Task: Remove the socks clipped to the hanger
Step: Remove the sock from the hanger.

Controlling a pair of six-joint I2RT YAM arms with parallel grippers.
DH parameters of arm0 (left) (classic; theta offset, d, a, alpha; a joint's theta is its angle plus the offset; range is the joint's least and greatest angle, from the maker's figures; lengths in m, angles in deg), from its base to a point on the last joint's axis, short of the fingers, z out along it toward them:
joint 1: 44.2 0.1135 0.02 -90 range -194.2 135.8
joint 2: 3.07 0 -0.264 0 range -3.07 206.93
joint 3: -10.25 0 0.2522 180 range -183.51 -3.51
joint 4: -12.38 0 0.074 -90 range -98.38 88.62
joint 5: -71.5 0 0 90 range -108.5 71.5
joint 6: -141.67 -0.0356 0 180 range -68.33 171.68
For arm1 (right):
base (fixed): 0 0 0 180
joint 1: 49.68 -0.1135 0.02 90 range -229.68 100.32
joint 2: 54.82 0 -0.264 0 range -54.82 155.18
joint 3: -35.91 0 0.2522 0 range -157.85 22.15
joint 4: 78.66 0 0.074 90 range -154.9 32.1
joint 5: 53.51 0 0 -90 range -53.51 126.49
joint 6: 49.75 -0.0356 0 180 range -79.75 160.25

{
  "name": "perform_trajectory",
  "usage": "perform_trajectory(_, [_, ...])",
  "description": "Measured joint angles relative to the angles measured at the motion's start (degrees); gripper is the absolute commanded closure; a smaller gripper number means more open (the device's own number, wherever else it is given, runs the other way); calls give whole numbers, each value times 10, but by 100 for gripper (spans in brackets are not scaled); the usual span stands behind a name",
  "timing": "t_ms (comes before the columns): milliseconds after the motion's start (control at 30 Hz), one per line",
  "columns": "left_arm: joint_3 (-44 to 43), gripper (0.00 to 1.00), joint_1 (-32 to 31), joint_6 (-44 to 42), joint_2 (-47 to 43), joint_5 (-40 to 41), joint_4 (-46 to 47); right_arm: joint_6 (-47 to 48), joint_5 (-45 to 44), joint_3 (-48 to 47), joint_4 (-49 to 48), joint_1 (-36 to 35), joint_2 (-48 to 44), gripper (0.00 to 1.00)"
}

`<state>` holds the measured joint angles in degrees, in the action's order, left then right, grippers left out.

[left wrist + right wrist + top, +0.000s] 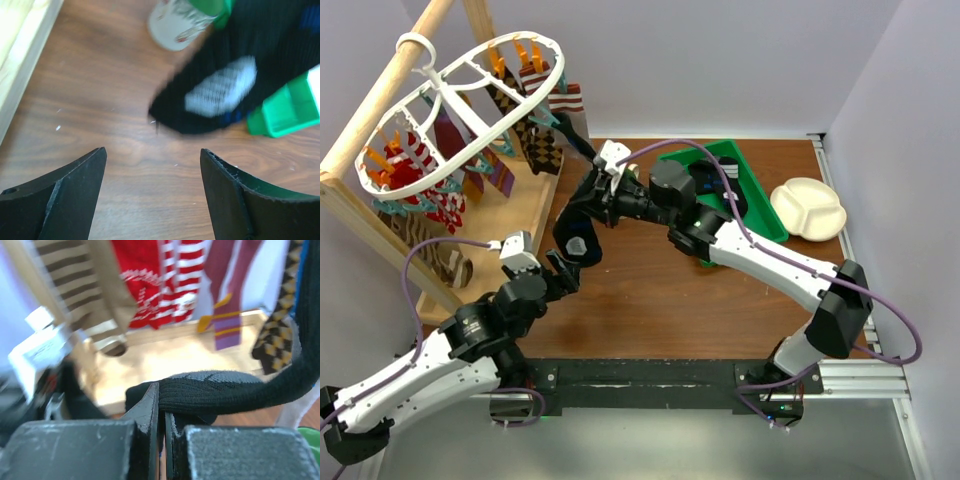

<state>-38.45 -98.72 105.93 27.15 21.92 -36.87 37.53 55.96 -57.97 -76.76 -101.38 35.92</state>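
The white oval hanger (460, 100) hangs on the wooden pole at the upper left, with red-and-white striped socks (165, 280), a purple sock (230, 290), a brown striped sock (85, 290) and a checkered sock (542, 145) clipped under it. My right gripper (590, 188) (162, 390) is shut on a black sock (576, 240) (220, 387) just right of the hanger. The sock's lower end dangles over the table, and its upper end runs up toward the hanger's near rim. My left gripper (563, 268) (152, 155) is open and empty just below the dangling sock (220, 90).
A green bin (765, 205) (290, 107) with dark socks in it stands behind the right arm. A white divided plate (808, 208) lies at the far right. The wooden frame (380, 95) and its base board (525, 205) fill the left side.
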Motion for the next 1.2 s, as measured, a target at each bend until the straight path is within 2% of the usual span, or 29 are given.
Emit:
perform_trajectory(300, [7,20,0,-121,-40,-50,76,42,143,17,92,1,-20,100])
perform_trajectory(533, [7,20,0,-176,-52,-77,105,57,233,17,119,8,-18,100])
perform_trajectory(933, [0,16,0,-222,-78,-66,158,69,273,6,131,19,5,100])
perform_trajectory(1200, [0,11,-1,-290,-58,-32,257,70,281,-18,110,30,5,100])
